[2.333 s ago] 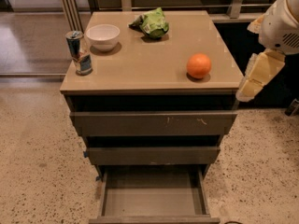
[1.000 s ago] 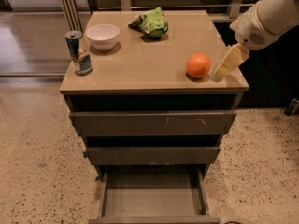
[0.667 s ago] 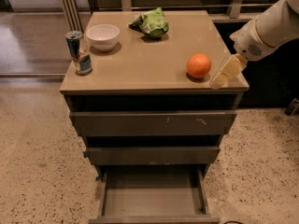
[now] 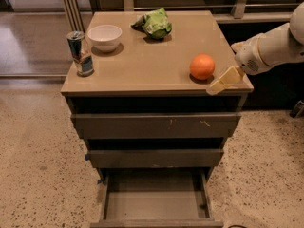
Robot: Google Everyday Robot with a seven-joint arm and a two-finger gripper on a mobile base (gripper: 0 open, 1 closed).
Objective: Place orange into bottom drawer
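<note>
The orange [image 4: 202, 66] sits on the cabinet top [image 4: 152, 56] near its front right corner. The bottom drawer [image 4: 154, 198] is pulled out, and its bare grey floor shows nothing in it. My gripper [image 4: 223, 81] comes in from the right on a white arm. Its cream-coloured fingers [image 4: 227, 78] point down and left, just right of the orange and low over the cabinet's right front edge. It holds nothing.
A white bowl [image 4: 105, 36] stands at the cabinet's back left, and a drink can at its front left. A green snack bag [image 4: 154, 23] lies at the back middle. The top drawer [image 4: 156, 124] and middle drawer [image 4: 156, 157] sit slightly out. Speckled floor lies around.
My gripper swung in from the right toward the orange, then dropped lower beside it at the cabinet's right front edge. The orange has not moved.
</note>
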